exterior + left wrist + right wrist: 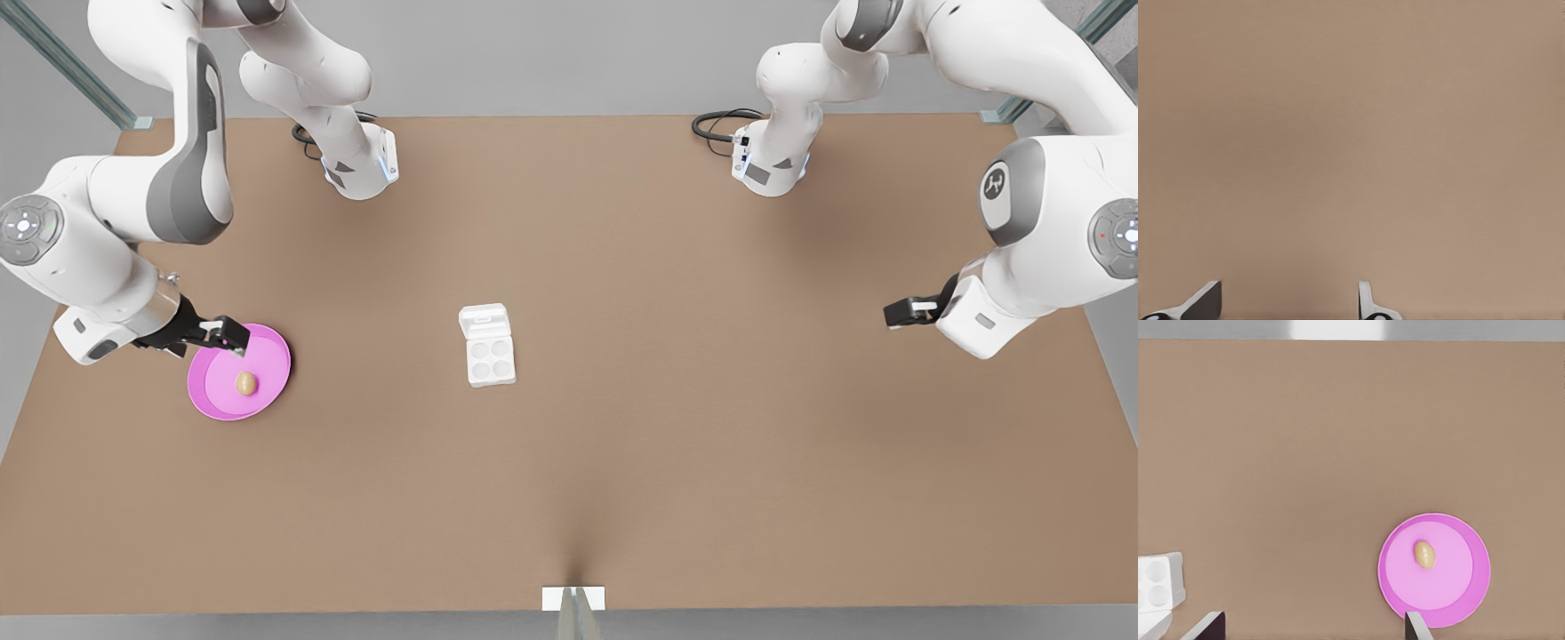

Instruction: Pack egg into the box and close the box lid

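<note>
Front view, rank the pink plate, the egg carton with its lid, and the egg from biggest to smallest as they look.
1. pink plate
2. box with its open box lid
3. egg, smallest by far

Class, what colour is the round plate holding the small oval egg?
Pink plate; the tan egg lies on it. Clearest in the right wrist view.

Table [622, 444]: matt brown, smooth, board-like. Pink plate [271, 391] under right gripper [233, 341]: smooth plastic look, slight sheen. Egg [246, 383] on it: matt tan shell. Box [490, 358], well apart from both grippers: matt white, foam-like. Left gripper [898, 313]: black matt fingers; arm shells glossy white plastic.
</note>
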`<state>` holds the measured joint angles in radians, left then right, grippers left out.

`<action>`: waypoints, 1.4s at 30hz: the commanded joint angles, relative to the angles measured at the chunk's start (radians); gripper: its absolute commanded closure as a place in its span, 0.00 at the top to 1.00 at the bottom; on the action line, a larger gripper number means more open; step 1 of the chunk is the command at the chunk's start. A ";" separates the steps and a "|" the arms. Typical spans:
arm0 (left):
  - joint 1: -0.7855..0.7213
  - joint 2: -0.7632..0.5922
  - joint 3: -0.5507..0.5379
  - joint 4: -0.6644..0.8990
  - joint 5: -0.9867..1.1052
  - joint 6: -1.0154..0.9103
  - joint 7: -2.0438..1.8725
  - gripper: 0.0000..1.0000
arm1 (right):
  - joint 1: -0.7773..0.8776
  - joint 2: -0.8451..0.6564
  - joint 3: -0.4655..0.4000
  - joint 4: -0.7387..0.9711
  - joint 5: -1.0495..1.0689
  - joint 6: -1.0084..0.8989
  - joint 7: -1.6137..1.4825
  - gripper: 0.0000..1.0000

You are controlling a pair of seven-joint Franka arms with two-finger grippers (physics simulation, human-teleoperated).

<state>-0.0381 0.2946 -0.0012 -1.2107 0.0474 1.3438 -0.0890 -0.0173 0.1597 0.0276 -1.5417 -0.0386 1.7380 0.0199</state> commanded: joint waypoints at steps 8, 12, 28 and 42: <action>-0.003 0.001 0.001 -0.003 0.002 -0.003 0.000 1.00 | -0.081 0.080 -0.034 -0.371 -0.101 0.370 -0.213 1.00; -0.005 0.003 0.001 -0.006 0.002 -0.003 0.000 1.00 | -0.139 0.153 -0.032 -0.408 -0.101 0.394 -0.268 1.00; -0.005 0.014 0.000 -0.009 0.000 -0.011 0.002 1.00 | -0.228 0.299 -0.032 -0.466 -0.141 0.658 -0.482 1.00; -0.008 0.027 0.000 -0.009 0.000 -0.037 0.002 1.00 | -0.248 0.386 -0.032 -0.459 -0.139 0.696 -0.483 1.00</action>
<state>-0.0487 0.3222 -0.0015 -1.2208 0.0470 1.3070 -0.0874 -0.2667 0.5461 -0.0046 -2.0017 -0.1780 2.4346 -0.4656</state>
